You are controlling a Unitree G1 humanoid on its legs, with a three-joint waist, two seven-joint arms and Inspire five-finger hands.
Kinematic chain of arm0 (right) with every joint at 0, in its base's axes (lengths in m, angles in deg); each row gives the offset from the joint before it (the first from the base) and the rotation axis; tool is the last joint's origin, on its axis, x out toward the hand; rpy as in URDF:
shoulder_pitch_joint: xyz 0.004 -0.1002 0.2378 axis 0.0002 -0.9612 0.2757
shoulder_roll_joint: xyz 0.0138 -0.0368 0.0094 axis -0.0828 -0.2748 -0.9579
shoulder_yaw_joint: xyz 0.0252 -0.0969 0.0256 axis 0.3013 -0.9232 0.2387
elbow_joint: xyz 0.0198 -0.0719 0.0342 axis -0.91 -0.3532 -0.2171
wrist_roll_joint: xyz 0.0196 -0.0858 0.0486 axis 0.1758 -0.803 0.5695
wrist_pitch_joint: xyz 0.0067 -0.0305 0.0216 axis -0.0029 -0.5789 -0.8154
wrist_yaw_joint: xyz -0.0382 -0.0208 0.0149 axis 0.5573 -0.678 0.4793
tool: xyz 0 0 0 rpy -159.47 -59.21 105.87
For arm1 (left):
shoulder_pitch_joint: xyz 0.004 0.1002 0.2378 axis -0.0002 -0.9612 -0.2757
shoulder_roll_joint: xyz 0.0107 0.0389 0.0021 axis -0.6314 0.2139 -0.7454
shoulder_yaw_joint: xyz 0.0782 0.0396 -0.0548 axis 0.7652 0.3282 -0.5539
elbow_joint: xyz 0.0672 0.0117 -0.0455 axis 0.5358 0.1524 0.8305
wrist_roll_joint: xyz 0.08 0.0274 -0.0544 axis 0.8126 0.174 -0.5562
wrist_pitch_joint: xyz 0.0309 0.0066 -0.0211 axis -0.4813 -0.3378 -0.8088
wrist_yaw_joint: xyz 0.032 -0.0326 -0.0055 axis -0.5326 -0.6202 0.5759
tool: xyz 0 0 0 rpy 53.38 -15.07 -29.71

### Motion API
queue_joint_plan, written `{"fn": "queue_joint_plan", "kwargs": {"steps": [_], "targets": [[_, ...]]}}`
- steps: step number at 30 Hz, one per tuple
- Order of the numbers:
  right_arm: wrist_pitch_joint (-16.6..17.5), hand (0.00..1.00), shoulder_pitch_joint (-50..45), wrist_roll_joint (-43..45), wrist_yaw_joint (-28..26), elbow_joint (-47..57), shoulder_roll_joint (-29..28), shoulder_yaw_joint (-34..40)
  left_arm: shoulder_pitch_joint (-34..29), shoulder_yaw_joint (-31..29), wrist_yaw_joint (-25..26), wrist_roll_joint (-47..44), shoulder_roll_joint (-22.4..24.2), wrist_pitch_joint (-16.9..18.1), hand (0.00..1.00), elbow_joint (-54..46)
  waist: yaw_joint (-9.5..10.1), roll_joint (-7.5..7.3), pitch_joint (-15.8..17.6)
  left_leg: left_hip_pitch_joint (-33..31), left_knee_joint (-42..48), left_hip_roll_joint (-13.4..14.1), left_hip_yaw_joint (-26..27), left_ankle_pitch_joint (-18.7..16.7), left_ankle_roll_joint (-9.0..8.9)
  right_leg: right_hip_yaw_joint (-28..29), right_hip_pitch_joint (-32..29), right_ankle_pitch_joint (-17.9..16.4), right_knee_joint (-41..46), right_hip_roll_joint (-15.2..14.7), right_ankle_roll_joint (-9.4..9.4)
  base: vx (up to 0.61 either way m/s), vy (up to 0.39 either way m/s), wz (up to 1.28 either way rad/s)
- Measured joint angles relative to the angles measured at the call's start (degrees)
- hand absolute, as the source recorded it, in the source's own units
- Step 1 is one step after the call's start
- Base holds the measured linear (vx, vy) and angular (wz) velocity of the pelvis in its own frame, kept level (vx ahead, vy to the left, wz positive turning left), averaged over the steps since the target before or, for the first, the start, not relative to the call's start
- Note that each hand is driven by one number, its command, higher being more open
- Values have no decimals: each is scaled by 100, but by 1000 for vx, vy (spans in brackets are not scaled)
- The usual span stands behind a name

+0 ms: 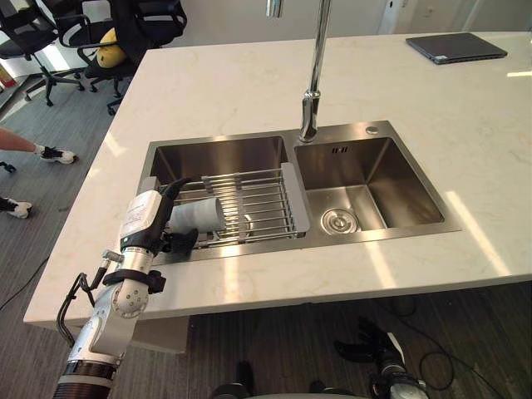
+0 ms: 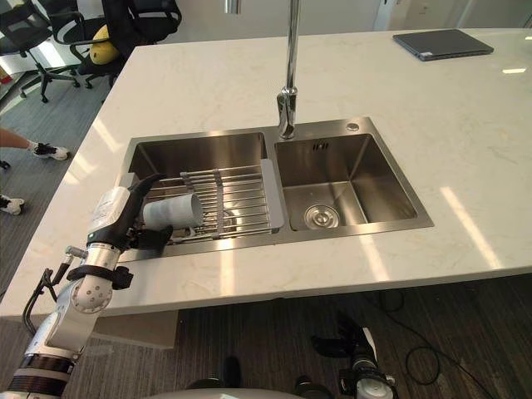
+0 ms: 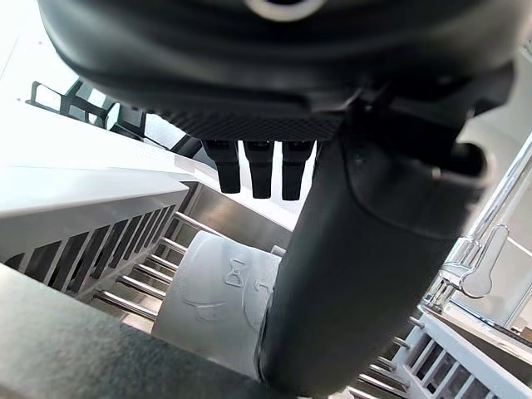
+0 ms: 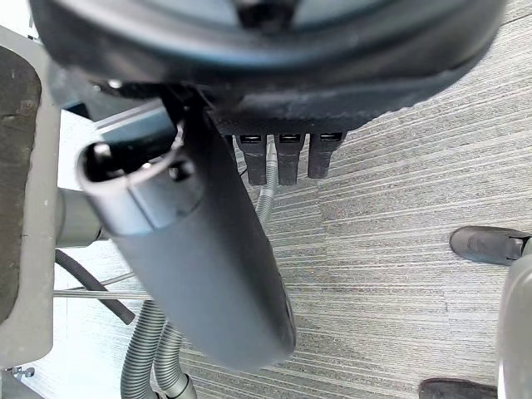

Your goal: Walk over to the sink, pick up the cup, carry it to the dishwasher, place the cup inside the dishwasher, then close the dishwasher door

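Note:
A grey cup (image 1: pixel 199 214) lies on its side on a wire rack (image 1: pixel 262 199) that spans the left basin of the steel sink (image 1: pixel 216 154). My left hand (image 1: pixel 156 223) is at the cup's closed end by the basin's front left corner. Its thumb (image 3: pixel 357 249) is low on the cup's near side and its fingers (image 3: pixel 259 170) reach out straight, not closed round it. In the right eye view the left hand (image 2: pixel 116 218) and the cup (image 2: pixel 173 210) stand the same way. Low under the counter's front edge my right hand (image 1: pixel 374 342) hangs open and holds nothing.
A tall faucet (image 1: pixel 314 75) rises between the two basins; the right basin (image 1: pixel 366 179) has a drain. A dark laptop (image 1: pixel 455 46) lies at the counter's far right. Office chairs (image 1: pixel 50 33) and a person's feet (image 1: pixel 54 154) are on the floor to the left.

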Motion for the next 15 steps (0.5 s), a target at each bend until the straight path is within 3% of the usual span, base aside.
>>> {"fn": "queue_joint_plan", "kwargs": {"steps": [15], "targets": [[-23,90,17,-4,-21,5,4,-11,861,757,-286,279,-482,-17,90,824,-98,4,1,-78,-1,10,104,-44,-27,96,-86,36,-89,10,-2,4,-1,-3]]}}
